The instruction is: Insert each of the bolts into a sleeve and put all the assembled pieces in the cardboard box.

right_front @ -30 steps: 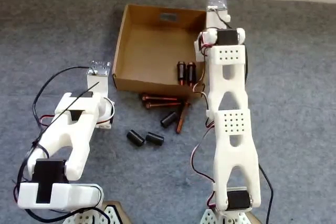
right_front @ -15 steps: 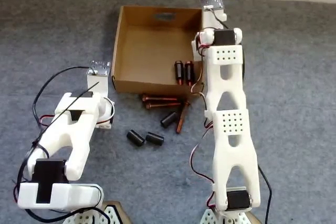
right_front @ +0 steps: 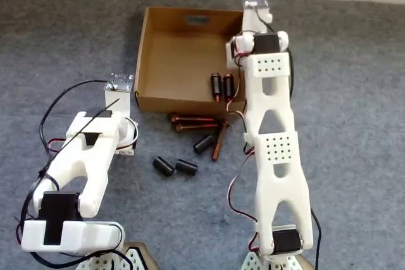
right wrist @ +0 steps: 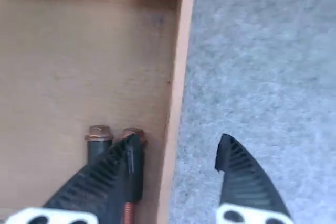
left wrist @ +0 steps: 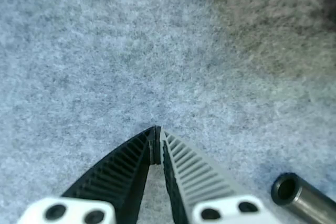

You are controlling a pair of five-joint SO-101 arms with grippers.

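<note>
Counting from the high view, we find two assembled pieces [right_front: 217, 86] lying side by side inside the cardboard box [right_front: 177, 61], close to its right wall and front wall. By our judgement that leaves about half the work. Three bare bolts [right_front: 193, 118] lie on the counter [right_front: 354, 124] just outside the box's front wall, two parallel to that wall and one angled away. Three black sleeves [right_front: 186, 167] lie loose nearby, one beside the angled bolt and two as a pair farther toward the arms. None of these is joined yet.

The right wrist view adds what the arm covers in the high view. The right hand [right wrist: 179, 142] is spread wide and empty, straddling the box's right wall, with one side inside above the two assembled pieces and the other outside over the counter. The left wrist view shows the left hand [left wrist: 157, 136] pressed together with nothing pinched, above bare counter, with a corner of the box ahead and one of the sleeves near it. The high view, in turn, lays out all the loose parts together so we can count them.
</note>
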